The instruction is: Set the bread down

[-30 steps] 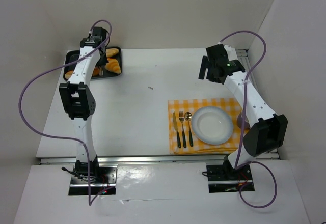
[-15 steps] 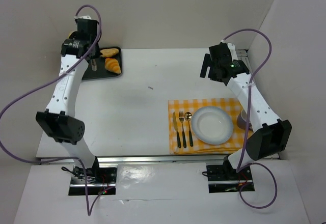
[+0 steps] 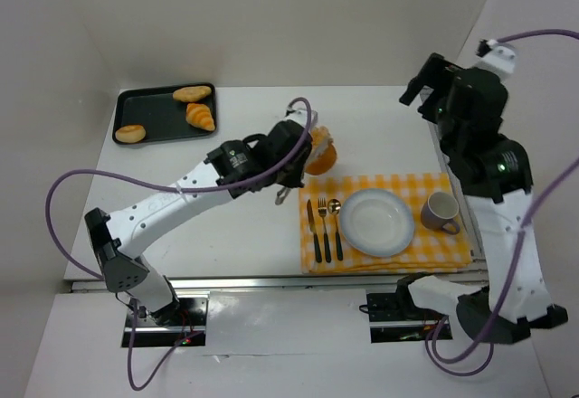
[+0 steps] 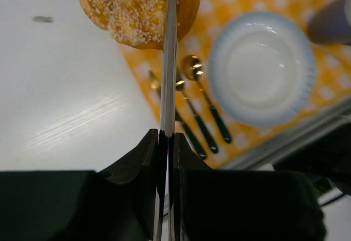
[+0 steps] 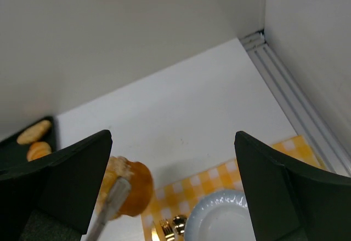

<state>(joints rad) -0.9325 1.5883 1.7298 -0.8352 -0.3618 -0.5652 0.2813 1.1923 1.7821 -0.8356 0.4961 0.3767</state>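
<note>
My left gripper [image 3: 294, 158] is shut on metal tongs [image 4: 169, 87], and the tongs grip a sesame bun [image 3: 323, 154]. The bun hangs above the far left corner of the yellow checked placemat [image 3: 389, 185], left of the white plate [image 3: 377, 222]. In the left wrist view the bun [image 4: 137, 11] sits at the tong tips, with the plate [image 4: 263, 68] to its right. My right gripper [image 3: 425, 90] is open and empty, raised high at the back right. Its wrist view looks down on the bun [image 5: 131, 189] and the plate [image 5: 219, 219].
A black tray [image 3: 122, 99] at the back left holds three more breads. A knife, fork and spoon [image 3: 324, 229] lie on the placemat left of the plate. A mug [image 3: 441, 211] stands right of the plate. White walls enclose the table.
My left arm has swung from the tray to the right, carrying the bun in the tongs to the placemat's corner. My right arm has risen and pulled back to the right.
</note>
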